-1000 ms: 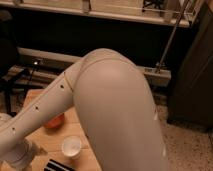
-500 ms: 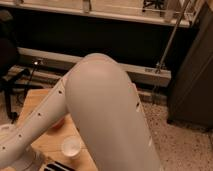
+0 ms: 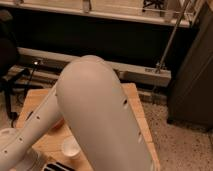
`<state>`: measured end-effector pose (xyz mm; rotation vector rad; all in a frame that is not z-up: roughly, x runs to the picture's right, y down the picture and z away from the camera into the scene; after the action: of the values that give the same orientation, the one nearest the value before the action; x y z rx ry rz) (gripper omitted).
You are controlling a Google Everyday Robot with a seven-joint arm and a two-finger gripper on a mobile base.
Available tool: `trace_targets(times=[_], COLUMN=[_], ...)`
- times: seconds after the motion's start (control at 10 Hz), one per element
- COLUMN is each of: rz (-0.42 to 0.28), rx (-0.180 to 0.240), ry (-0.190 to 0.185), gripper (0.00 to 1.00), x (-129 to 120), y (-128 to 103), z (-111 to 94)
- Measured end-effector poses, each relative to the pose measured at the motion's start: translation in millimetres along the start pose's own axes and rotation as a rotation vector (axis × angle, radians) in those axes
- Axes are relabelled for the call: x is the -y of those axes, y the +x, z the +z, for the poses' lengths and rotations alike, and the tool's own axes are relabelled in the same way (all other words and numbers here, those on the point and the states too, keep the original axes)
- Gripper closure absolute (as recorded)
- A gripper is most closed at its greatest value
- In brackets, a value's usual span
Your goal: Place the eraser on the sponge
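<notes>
A black-and-white striped eraser (image 3: 60,167) lies at the bottom edge of the wooden counter (image 3: 136,102), just beside a white cup (image 3: 70,147). The pale robot arm (image 3: 100,115) fills the view. It leads off lower left to the end effector, which is out of frame, so I cannot tell its state.

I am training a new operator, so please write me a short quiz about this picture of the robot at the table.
1. True or false: a blue sponge is in plain sight on the wooden table.
2. What lies at the picture's bottom edge, just below the white cup? A) a striped eraser B) a banana C) a spoon
3. Short answer: where is the hand?

Key
1. False: no sponge shows; the white arm covers much of the table.
2. A
3. Out of view; only the arm shows.
</notes>
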<state>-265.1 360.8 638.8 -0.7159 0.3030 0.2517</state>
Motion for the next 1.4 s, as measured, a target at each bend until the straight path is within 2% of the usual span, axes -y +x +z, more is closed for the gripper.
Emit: trace_targets(times=[0.3,0.9,1.4], rz=[0.015,0.128,0.15], rx=[-0.016,-0.016,-0.007], ry=[0.004,0.008,-0.016], gripper=[0.35,0.35,0.35], x=[3.8,28.0,26.6], y=[4.2,27.4,22.9], z=[14.8,31.5,40.5])
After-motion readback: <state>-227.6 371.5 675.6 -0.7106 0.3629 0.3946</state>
